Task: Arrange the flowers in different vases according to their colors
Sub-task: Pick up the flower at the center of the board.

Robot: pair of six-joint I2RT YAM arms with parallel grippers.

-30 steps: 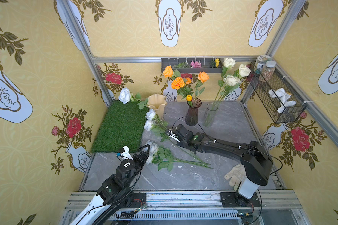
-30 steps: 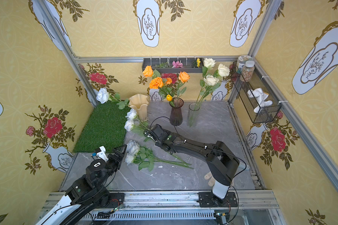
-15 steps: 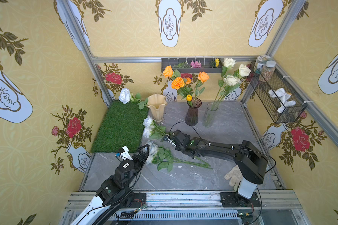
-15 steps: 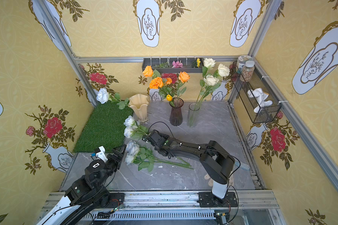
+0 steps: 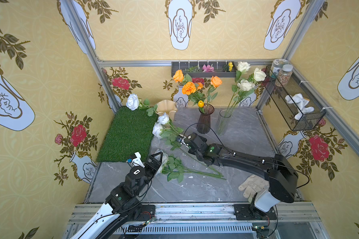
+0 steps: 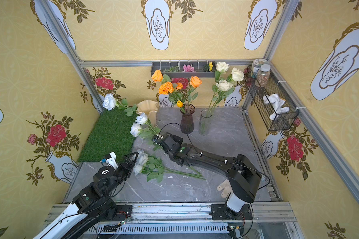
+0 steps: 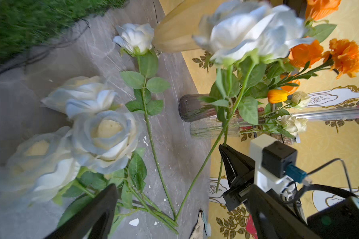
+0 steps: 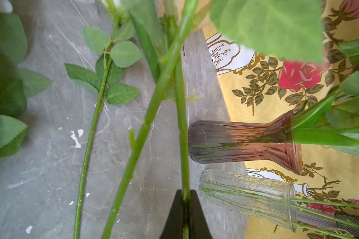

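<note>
- The right gripper had its jaws pressed together on the green stem of one pale blue-white rose. The bloom was raised just beside the cream-amber vase and was not yet in it.
- Step in hand, as judged: carrying this rose into the cream-amber vase, where one pale rose already stood, leaning away from the arms.
- The grip sat well down the stem. A good move would probably lift until the cut end cleared the ruffled rim, turn the stem nearer to upright, then lower it straight into the mouth.
- A second stem crossed the held one close to the jaws. Its leaves might catch and be dragged toward the vase, so a slow lift seemed wise.
- A sideways push on the rim could tip the vase, so entry from above looked safer.
- The left gripper had its jaws wide apart and held nothing. It hovered by the loose pale roses, which lay well apart from the vase on the robot's side.
- The dark purple vase and the clear cylinder stood near the cream-amber vase, clear of the likely path.
</note>
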